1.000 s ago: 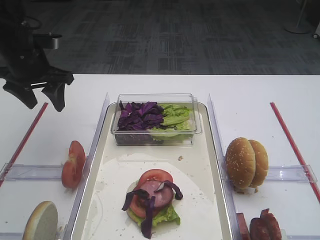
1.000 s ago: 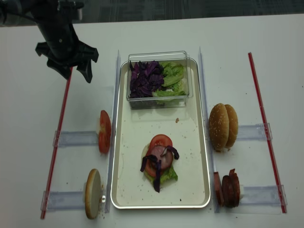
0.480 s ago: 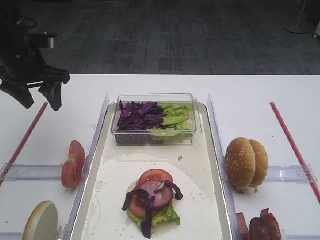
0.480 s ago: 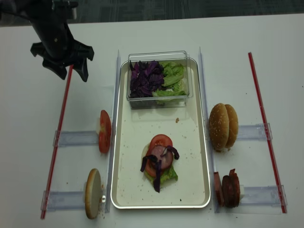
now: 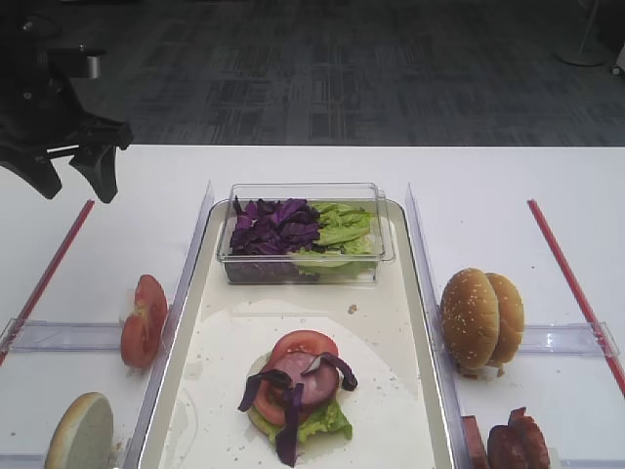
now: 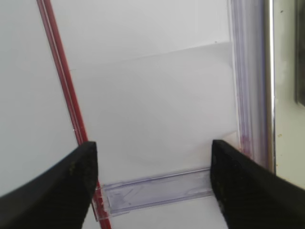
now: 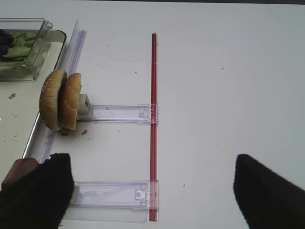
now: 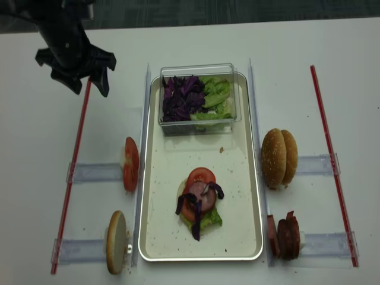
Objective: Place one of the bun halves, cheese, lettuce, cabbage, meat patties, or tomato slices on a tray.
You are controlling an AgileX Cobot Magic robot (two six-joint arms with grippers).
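The tray [image 5: 426, 293] [image 8: 257, 178] holds a stack [image 5: 298, 386] of lettuce, meat, tomato and cabbage shreds. At its far end a clear box holds cabbage [image 5: 273, 225] and lettuce [image 5: 344, 225]. Tomato slices [image 5: 144, 320] and a bun half [image 5: 78, 435] stand left of the tray. Bun halves [image 5: 480, 318] [image 7: 61, 100] and meat patties [image 5: 513, 445] stand to its right. My left gripper [image 5: 76, 186] [image 8: 89, 90] [image 6: 152, 186] hangs open and empty over the far left table. My right gripper [image 7: 152, 191] is open and empty, short of the patties. Cheese is out of view.
Red strips [image 5: 51, 264] [image 5: 571, 278] run along both sides of the table. Clear plastic rails [image 5: 59, 335] [image 7: 119, 113] [image 6: 157, 191] carry the upright ingredients. Clear guides [image 8: 144, 119] flank the tray.
My left gripper has drifted left and toward the far edge of the table, away from the tray, staying open. Nothing else has moved.
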